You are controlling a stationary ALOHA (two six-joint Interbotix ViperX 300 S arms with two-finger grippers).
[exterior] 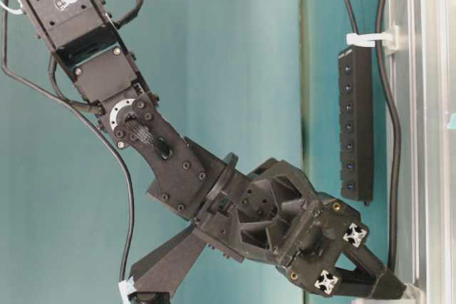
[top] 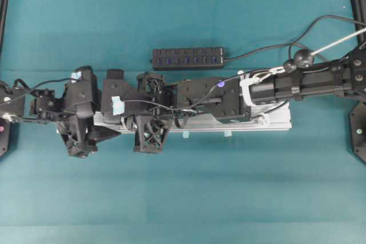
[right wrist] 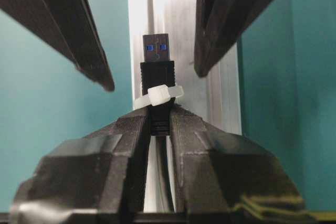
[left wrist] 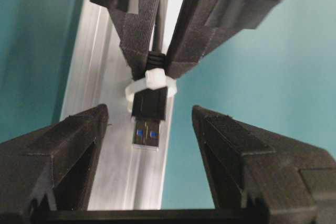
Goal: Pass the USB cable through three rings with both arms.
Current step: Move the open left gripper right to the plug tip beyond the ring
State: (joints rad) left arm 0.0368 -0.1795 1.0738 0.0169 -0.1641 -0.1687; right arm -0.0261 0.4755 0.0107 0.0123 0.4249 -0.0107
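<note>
Where the right gripper (right wrist: 157, 124) closes, I see its two black fingers pinching the USB cable (right wrist: 156, 77) just behind the plug, so the grip is narrow and loaded. The plug is a single rectangular black body with a bare metal shell and a blue insert, and it pokes through one whitish translucent ring (left wrist: 149, 85), a thin plastic loop with a small square head that sits right at the fingertips. In the wrist views I count one ring at the plug; a second white loop (exterior: 370, 38) shows in the table-level view farther along the rail, and I cannot make out a third. Facing the plug, the left gripper (left wrist: 149, 129) stands wide, its two textured black fingers (left wrist: 68, 145) spread on either side of the metal tip without touching it. Beneath both runs one silver aluminium rail (top: 251, 123), long, grooved and matte. Beyond the rail lies one black multi-port hub (top: 187, 58), a flat bar with a row of blue-lit sockets. Everything rests on a smooth teal table (top: 183, 187).
</note>
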